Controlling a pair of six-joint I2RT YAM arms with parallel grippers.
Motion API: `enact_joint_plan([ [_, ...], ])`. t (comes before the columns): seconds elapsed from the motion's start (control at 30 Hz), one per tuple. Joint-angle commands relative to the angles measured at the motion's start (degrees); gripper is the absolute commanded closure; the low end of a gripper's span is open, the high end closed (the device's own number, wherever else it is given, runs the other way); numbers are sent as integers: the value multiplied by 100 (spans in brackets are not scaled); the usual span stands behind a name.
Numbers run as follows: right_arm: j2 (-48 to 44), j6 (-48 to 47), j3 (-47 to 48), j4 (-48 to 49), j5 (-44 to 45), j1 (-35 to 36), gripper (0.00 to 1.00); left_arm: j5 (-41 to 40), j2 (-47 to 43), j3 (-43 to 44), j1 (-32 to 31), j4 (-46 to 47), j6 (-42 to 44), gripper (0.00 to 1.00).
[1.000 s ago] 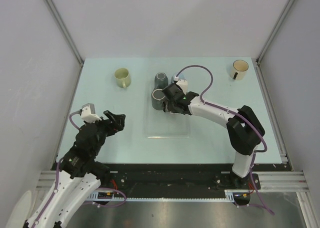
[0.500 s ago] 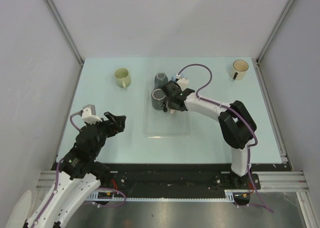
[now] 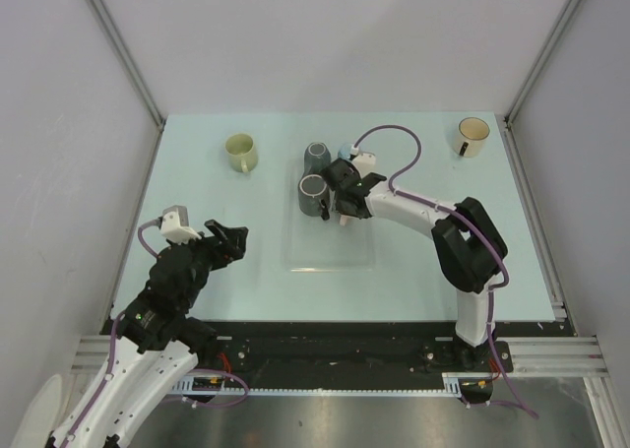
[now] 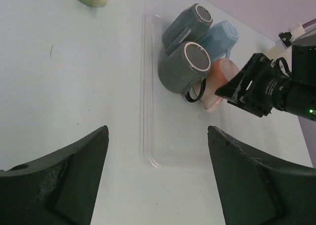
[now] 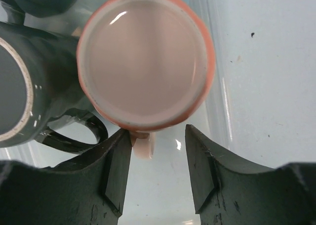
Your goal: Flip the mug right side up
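Note:
A salmon-pink mug point(image 5: 145, 62) stands bottom up in the clear tray point(image 3: 330, 256), its base facing my right wrist camera. Its handle point(image 5: 143, 147) points toward my right gripper point(image 5: 158, 132) and lies between the part-open jaws. The left finger point(image 5: 116, 160) touches the handle, while the right finger stands apart from it. In the top view the right gripper point(image 3: 340, 208) covers most of the mug point(image 3: 343, 220). The left wrist view shows the mug point(image 4: 222, 74) beside the grey ones. My left gripper point(image 4: 158, 131) hangs open and empty above the table, near left point(image 3: 232, 239).
Two grey mugs point(image 3: 313, 194) point(image 3: 317, 158) and a blue mug point(image 4: 219, 37) stand upside down in the tray, tight against the pink one. A pale green mug point(image 3: 240, 153) sits far left and a cream mug point(image 3: 472, 135) far right, both upright.
My right gripper has shifted slightly to the right and away over the pink mug, and its jaws have narrowed around the handle. The left arm has not moved.

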Motion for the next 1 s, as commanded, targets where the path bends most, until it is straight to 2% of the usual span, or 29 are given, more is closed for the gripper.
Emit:
enact_joint_plan([
  [0.0,-329,-223,-122,-101,266,49,49,-79,-24,-35,-52,19,-87,15],
  [0.37,-110,-522,36,127,-191,-56,54,-35,2,-44,-52,-42,-104,15],
  [0.8,145,-549,326,-75,-173,-82,66,-17,-59,-61,-52,-104,-140,16],
  [0.97,242,-522,335,-66,-200,-82,67,-9,-41,-52,-52,-113,-140,16],
])
